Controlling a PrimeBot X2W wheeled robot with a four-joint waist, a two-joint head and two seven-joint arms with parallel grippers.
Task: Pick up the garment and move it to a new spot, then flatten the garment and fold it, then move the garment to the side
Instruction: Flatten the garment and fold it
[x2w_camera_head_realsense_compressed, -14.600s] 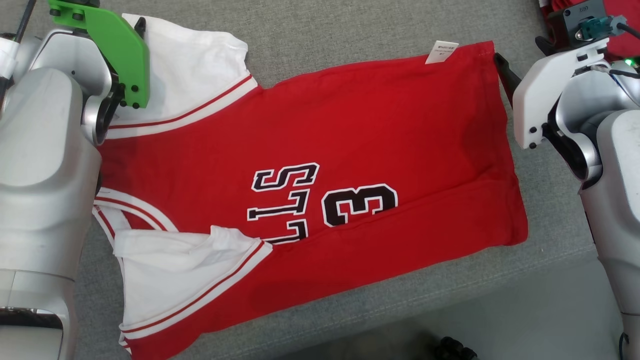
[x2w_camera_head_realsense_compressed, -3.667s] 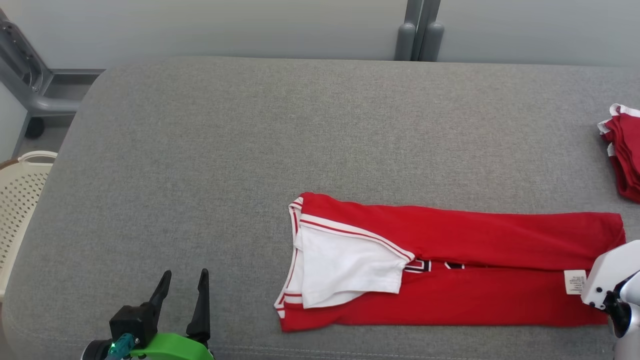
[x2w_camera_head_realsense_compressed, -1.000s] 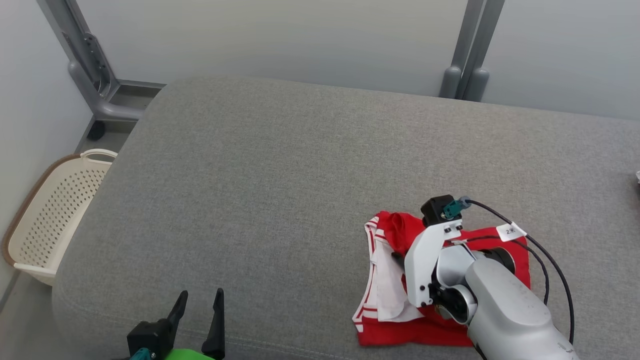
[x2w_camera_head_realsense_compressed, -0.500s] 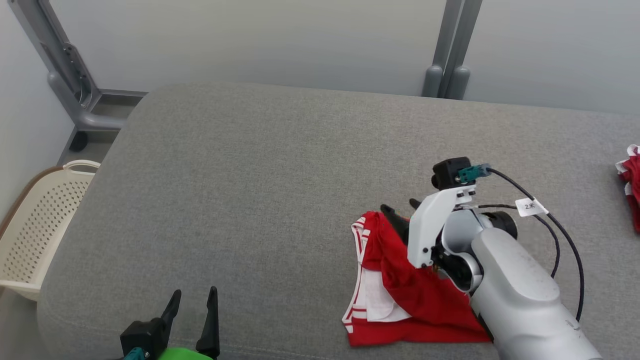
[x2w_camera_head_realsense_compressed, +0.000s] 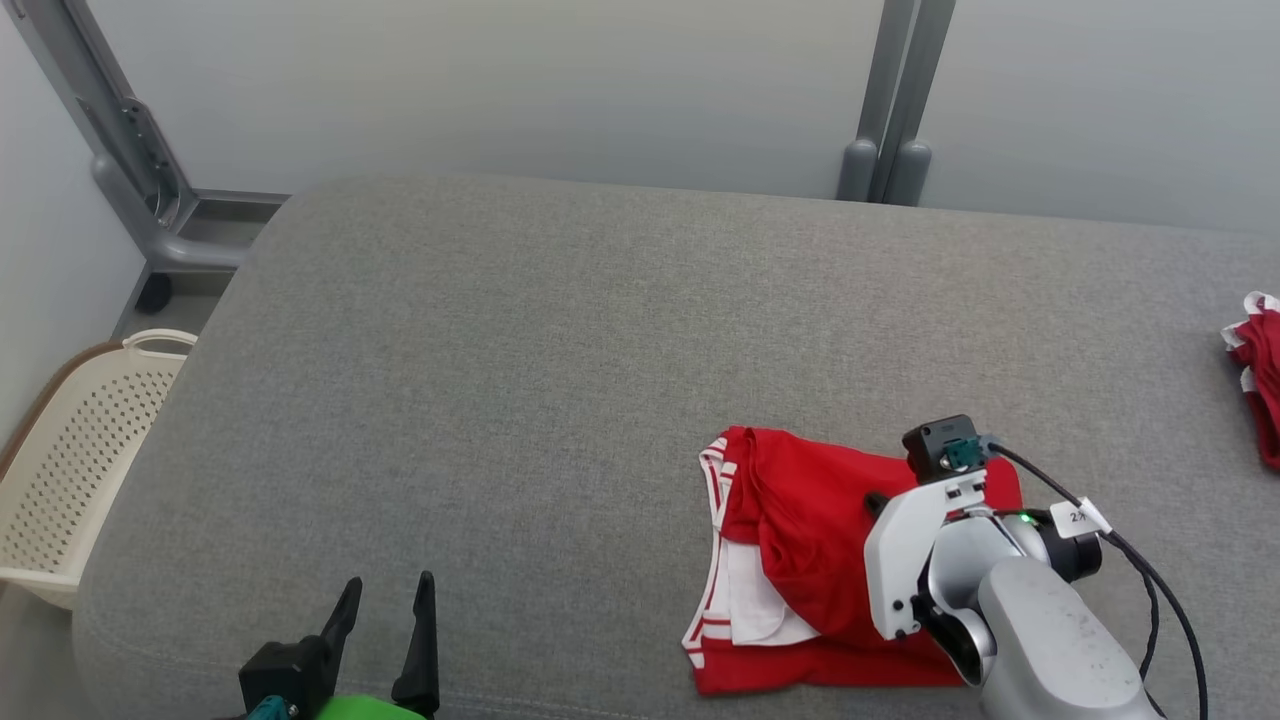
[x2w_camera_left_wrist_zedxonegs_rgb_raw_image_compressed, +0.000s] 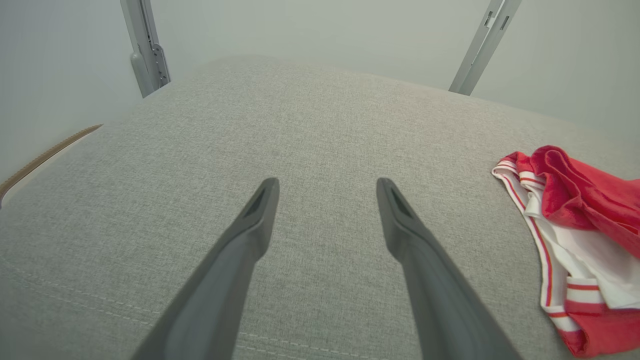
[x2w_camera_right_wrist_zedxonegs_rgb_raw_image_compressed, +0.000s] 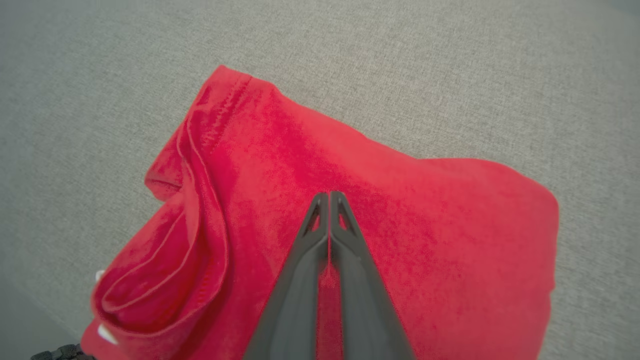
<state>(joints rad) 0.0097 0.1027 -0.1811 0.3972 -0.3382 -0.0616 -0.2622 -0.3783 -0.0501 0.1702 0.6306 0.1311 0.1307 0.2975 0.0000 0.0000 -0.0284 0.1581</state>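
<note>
You see the red garment (x2w_camera_head_realsense_compressed: 800, 520) folded into a compact bundle, lying on the grey cushion (x2w_camera_head_realsense_compressed: 500, 350) near its front edge. White panel and red-striped trim show at its left side; the top layer is rumpled.

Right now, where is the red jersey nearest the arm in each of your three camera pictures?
Head view: the red jersey lies low and right of centre, partly hidden by the right arm.
Left wrist view: the red jersey is at the right edge, beside the open left end effector.
Right wrist view: the red jersey is central, under the shut right end effector.
Shared landmark: the grey cushion beneath it.
</note>
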